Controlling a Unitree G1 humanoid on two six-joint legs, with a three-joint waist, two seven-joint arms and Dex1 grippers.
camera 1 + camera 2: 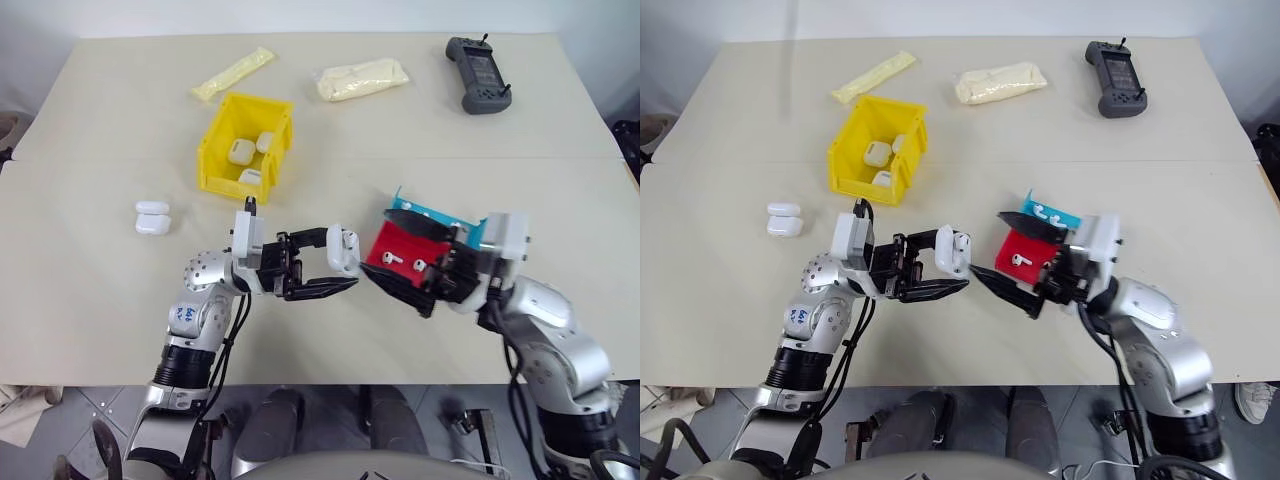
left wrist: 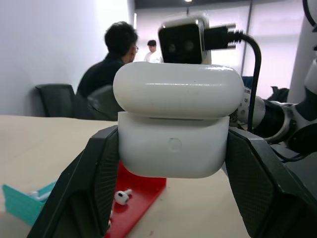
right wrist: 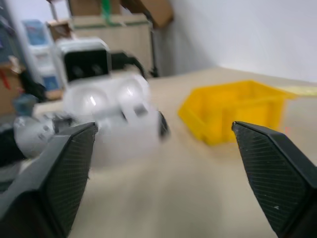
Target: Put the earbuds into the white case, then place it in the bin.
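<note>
Left arm: bent at the elbow, forearm raised over the table's near edge, wrist turned toward the robot's right.
Left gripper [image 1: 345, 270]: fingers pointing right, clamped on the white case [image 1: 342, 249], lid end uppermost.
Right arm: elbow out, forearm angled inward and to the left.
Right gripper [image 1: 402, 252]: black fingers spread wide, nothing between them, tips facing the left gripper.

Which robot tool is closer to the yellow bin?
Left. The left tool, holding a white case, sits just below the yellow bin; the right tool is farther right.

Head cameras overlook the table [image 1: 100, 300]; wrist cameras face each other closely.
</note>
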